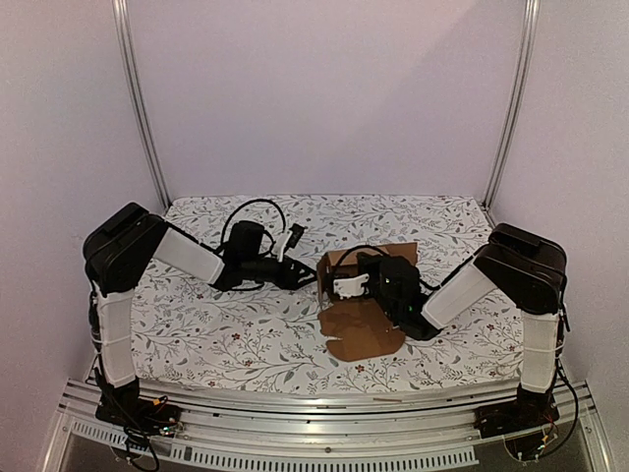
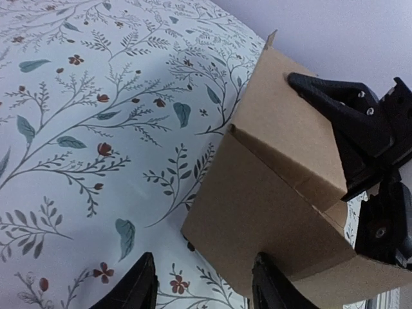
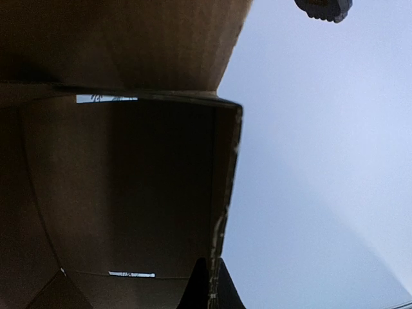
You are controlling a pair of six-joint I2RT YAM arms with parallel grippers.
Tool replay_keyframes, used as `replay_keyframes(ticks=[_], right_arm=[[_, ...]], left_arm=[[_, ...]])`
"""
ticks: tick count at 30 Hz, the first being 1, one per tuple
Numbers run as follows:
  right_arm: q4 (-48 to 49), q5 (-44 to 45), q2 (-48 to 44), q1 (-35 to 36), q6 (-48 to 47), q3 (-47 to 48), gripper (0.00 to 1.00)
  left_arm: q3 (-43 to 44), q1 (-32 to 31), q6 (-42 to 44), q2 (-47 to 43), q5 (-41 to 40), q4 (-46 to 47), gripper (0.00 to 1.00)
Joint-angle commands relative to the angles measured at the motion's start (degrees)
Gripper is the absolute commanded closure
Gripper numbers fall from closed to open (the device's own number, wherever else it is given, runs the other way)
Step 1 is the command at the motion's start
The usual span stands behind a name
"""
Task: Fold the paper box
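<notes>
Left claw (image 2: 205, 273): jaws open, gripping nothing, hanging just left of the paper box (image 1: 366, 329), with one finger in front of its near lower face. Right claw (image 1: 352, 285): jaws shut, clamped on the box's thin cardboard. One finger lies on each side of a wall's edge. Box: plain brown cardboard, partly erected, standing right of centre on the floral-patterned worktop (image 1: 226, 324). Far walls are raised around an open, dark cavity. One flap lies flat towards the near edge. Creases are sharp and the corners slightly frayed.
</notes>
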Motion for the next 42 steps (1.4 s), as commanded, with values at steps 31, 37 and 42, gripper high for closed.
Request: replay_keyframes(ticks=[31,37,42], right_arm=[[-24.61,-5.51,-12.97,0.81,7.7,-2.38,1.0],[-25.15,-5.0,-13.68,0.87,6.9,-2.97,0.93],[-25.85,-4.47,-14.89,0.86,6.03,-3.91,0.88]], left_arm=[[-9.14,-9.41,4.17,-7.6,-0.56,9.07,0.41],[-9.78,-9.42,3.74,-8.83,-4.14,6.35,0.42],[-9.01,-9.42,3.36,-7.93,-4.7,5.89,0.43]])
